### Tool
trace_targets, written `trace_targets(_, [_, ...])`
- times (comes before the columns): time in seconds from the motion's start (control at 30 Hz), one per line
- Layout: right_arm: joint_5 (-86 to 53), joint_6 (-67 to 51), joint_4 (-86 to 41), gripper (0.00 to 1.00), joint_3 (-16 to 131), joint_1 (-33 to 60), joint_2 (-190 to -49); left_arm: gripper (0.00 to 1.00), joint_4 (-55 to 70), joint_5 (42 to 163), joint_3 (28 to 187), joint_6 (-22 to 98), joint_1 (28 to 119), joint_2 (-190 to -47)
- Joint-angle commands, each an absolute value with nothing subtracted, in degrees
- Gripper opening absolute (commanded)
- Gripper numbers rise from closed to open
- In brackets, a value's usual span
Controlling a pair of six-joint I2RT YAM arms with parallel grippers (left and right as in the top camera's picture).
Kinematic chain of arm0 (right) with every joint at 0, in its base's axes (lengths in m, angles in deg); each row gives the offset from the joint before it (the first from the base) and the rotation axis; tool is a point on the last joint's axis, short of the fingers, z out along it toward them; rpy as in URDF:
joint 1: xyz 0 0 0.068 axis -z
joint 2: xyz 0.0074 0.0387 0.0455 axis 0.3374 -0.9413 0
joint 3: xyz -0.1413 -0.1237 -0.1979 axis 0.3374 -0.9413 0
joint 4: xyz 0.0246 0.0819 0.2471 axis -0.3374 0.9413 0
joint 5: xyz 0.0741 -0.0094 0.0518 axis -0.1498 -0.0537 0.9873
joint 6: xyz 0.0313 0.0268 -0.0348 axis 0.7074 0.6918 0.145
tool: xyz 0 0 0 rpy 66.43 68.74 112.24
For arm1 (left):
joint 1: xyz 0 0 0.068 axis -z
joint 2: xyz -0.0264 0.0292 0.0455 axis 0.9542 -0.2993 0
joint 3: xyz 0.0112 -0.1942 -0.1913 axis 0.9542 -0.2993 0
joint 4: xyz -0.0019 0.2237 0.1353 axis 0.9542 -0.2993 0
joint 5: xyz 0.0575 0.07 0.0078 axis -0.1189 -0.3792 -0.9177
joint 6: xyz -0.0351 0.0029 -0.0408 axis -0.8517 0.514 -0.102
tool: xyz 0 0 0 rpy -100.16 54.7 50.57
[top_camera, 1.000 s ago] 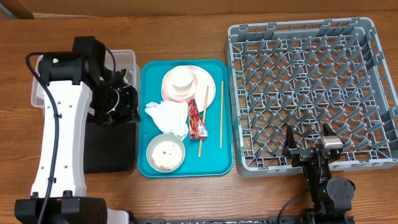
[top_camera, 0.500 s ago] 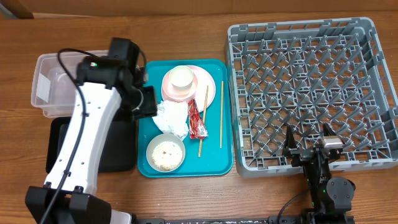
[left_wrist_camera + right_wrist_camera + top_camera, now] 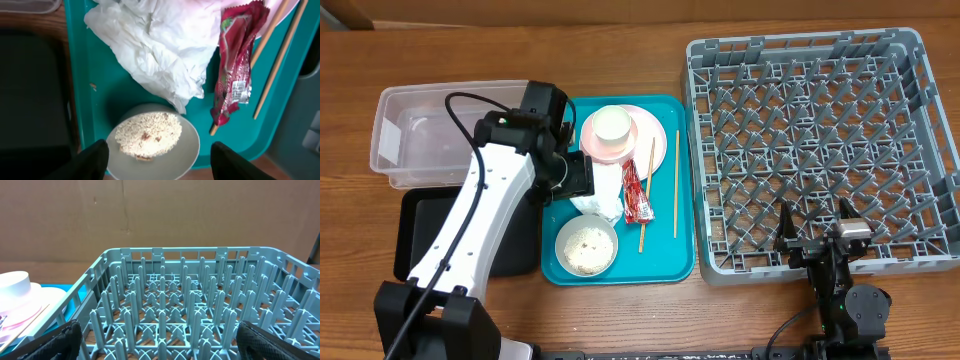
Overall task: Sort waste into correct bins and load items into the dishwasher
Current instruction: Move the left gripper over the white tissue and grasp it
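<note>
The left gripper (image 3: 160, 150) hangs with jaws spread above the napkin (image 3: 160, 45), which lies on the teal tray (image 3: 82, 75) touching the wrapper (image 3: 232, 65). It should pinch the crumpled middle alone, sparing the wrapper.

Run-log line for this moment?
left jaws: open, over napkin | right jaws: open, at rack edge | wrapper, rice bowl: on teal tray
</note>
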State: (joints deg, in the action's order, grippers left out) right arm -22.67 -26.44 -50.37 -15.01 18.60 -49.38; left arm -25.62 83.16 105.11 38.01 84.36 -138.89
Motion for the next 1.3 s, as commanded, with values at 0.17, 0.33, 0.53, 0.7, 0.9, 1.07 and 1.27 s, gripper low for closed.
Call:
trace_targets(0.17, [-22.3,-26.5,-50.8,1.00,-15.6,18.8,-48.7,0.65,-17.8,82.4,99.0,36.5,84.5,-139.0])
trace_targets(0.33, [-22.3,-26.5,-50.8,1.00,-15.6,18.8,-48.7,0.68,-13.7,82.4,95.8,35.2,84.6,-139.0])
trace_targets(0.53, [-22.3,-26.5,-50.8,1.00,-15.6,18.8,-48.7,0.69,-8.7,82.4,93.7,35.2,84.6,-139.0])
trace_targets(0.7, [-22.3,-26.5,-50.8,1.00,-15.6,18.8,-48.7,0.71,-5.9,82.1,93.4,35.3,84.6,-139.0])
trace_targets(0.9, [-22.3,-26.5,-50.8,1.00,-15.6,18.8,-48.7,0.76,-5.0,82.2,93.4,35.3,84.6,-139.0])
trace_targets(1.07, [-22.3,-26.5,-50.8,1.00,-15.6,18.8,-48.7,0.76,-5.0,82.1,93.2,35.3,84.6,-139.0])
trace_targets(1.27, [-22.3,-26.5,-50.8,1.00,-15.6,18.8,-48.7,0.77,0.3,82.1,88.5,35.3,85.1,-139.1])
